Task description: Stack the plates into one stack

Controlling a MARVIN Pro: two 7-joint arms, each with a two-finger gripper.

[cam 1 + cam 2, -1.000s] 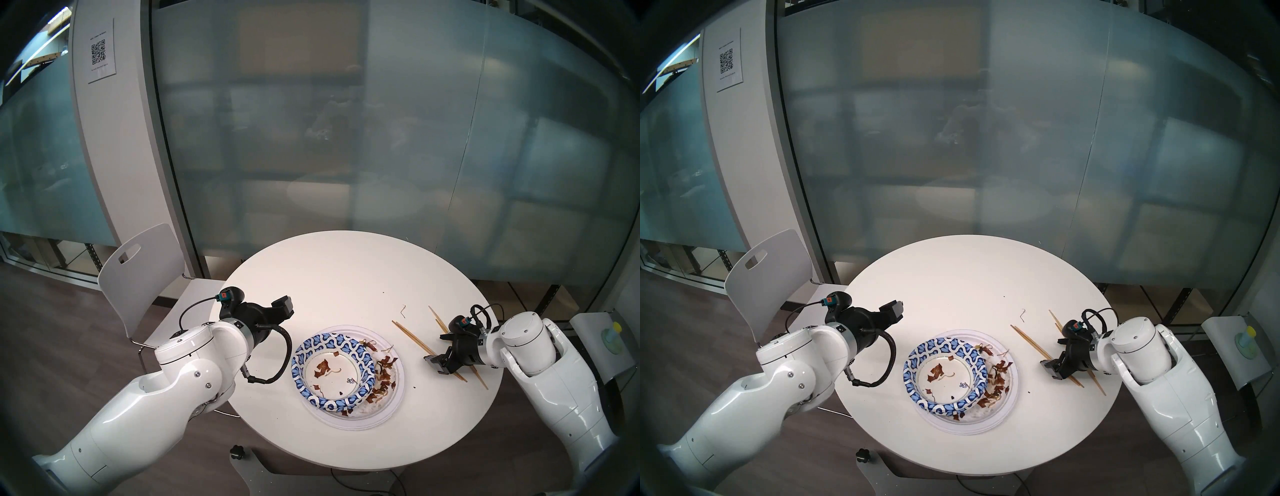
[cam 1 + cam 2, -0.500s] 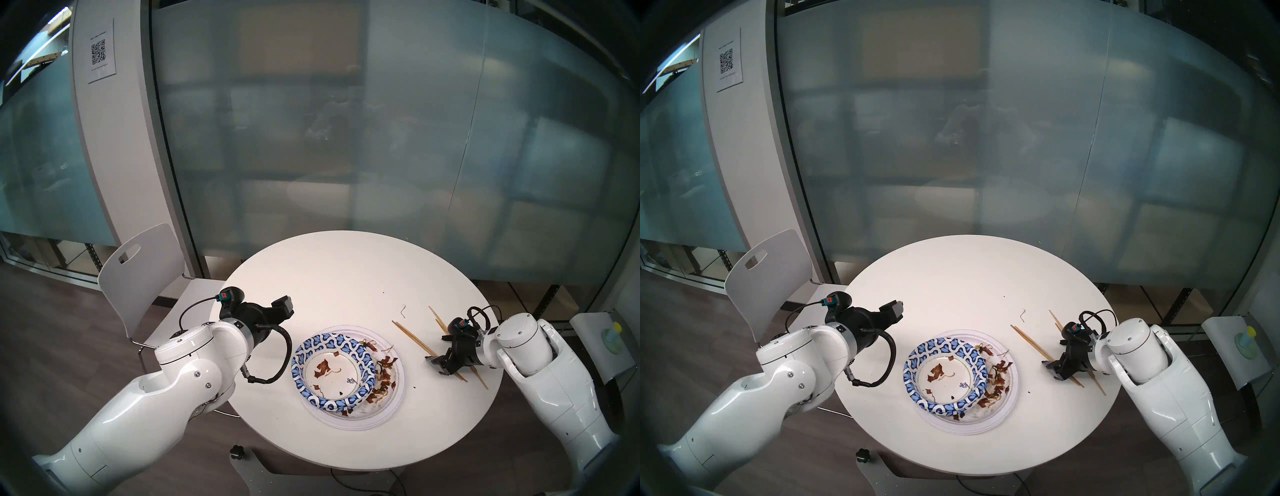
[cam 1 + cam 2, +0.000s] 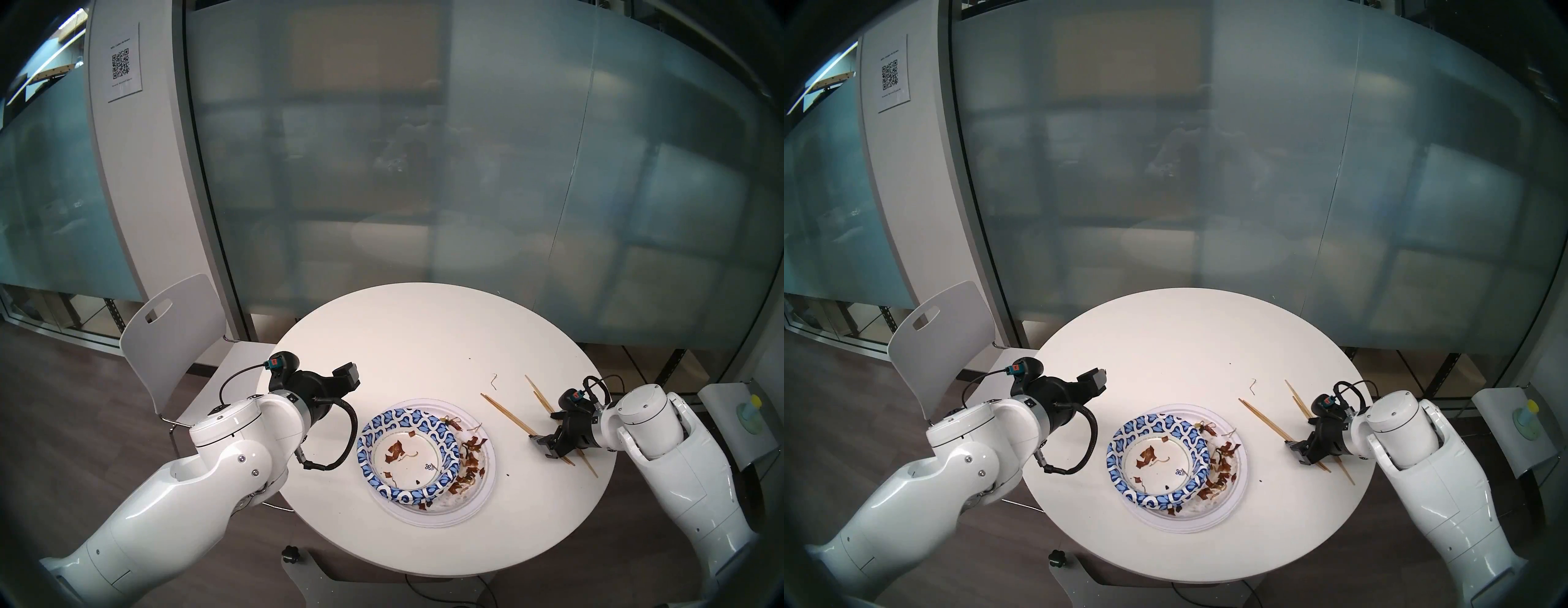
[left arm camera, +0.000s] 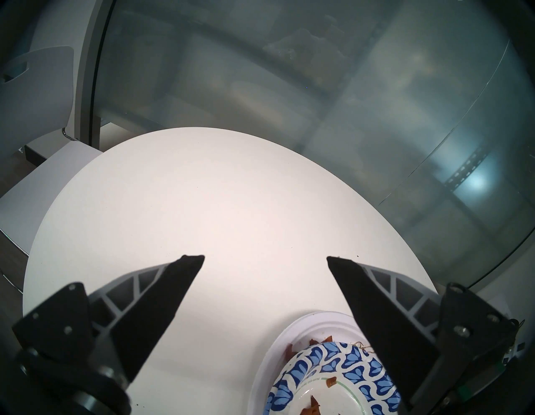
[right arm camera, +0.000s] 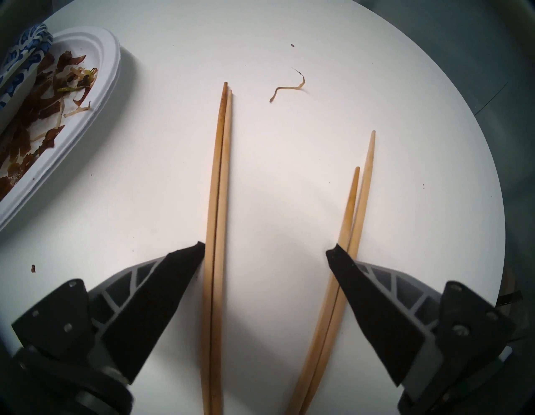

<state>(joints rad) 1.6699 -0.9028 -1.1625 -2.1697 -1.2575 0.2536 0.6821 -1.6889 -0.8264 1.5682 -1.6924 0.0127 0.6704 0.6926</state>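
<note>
Paper plates (image 3: 426,460) sit as one stack (image 3: 1178,465) near the table (image 3: 424,331) front edge, blue-patterned dishes uppermost, off-centre on the white ones. Stacking appears complete. Left gripper (image 4: 265,258), jaws apart and empty, hovers near the left edge. Right gripper (image 5: 265,252), jaws apart, stands over two pairs of chopsticks (image 5: 218,203) near the right edge. Advice: withdraw clear without nudging the stack; leave the food scraps (image 3: 469,465) undisturbed.

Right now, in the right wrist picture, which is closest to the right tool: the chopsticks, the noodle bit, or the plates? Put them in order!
From the right tool, which is open:
1. The chopsticks, lying right between and beside its tips.
2. The noodle bit, farther ahead on the table.
3. The plates, off to the view's upper left.
</note>
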